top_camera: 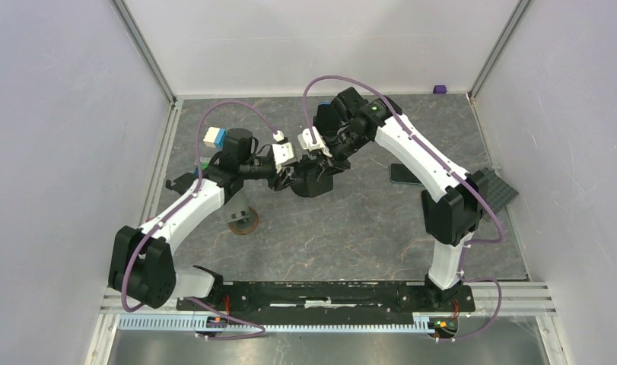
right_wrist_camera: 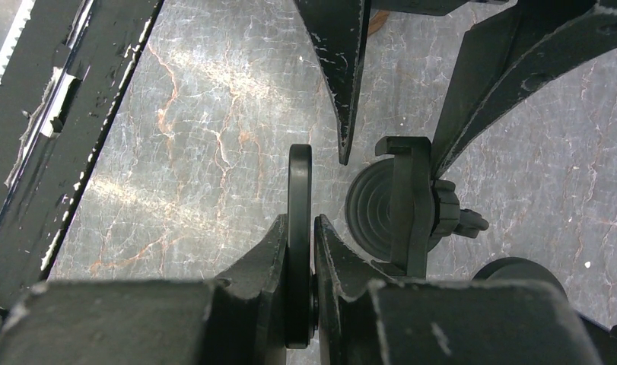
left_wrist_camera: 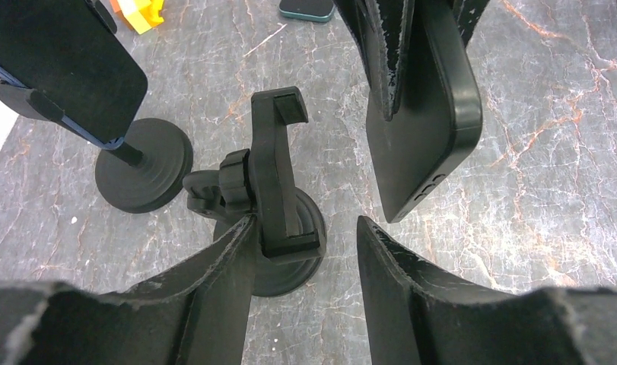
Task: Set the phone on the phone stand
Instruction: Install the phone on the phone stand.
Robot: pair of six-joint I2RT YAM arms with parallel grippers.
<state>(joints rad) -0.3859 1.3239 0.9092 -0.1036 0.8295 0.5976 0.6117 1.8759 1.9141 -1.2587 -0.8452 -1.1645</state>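
While R fingers [right_wrist_camera: 256, 274] pinch phone [left_wrist_camera: 430, 129], occupied 2nd stand [left_wrist_camera: 141, 163] beside phone stand [left_wrist_camera: 278, 182].

On your grey marbled tabletop [top_camera: 351, 236] you have a spare handset [top_camera: 398, 174] lying flat at the right. A dark gridded mat [top_camera: 507, 190] sits by the right wall, a small purple block [top_camera: 440, 89] at the far edge.

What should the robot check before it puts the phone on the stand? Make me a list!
1. The phone sits tight in the right gripper: ok.
2. The stand is empty: ok.
3. The left gripper holds the stand: not ok, its jaws are open around it.
4. The phone is over the stand: not ok, it hangs beside it.
5. The phone will fit the stand: cannot tell.
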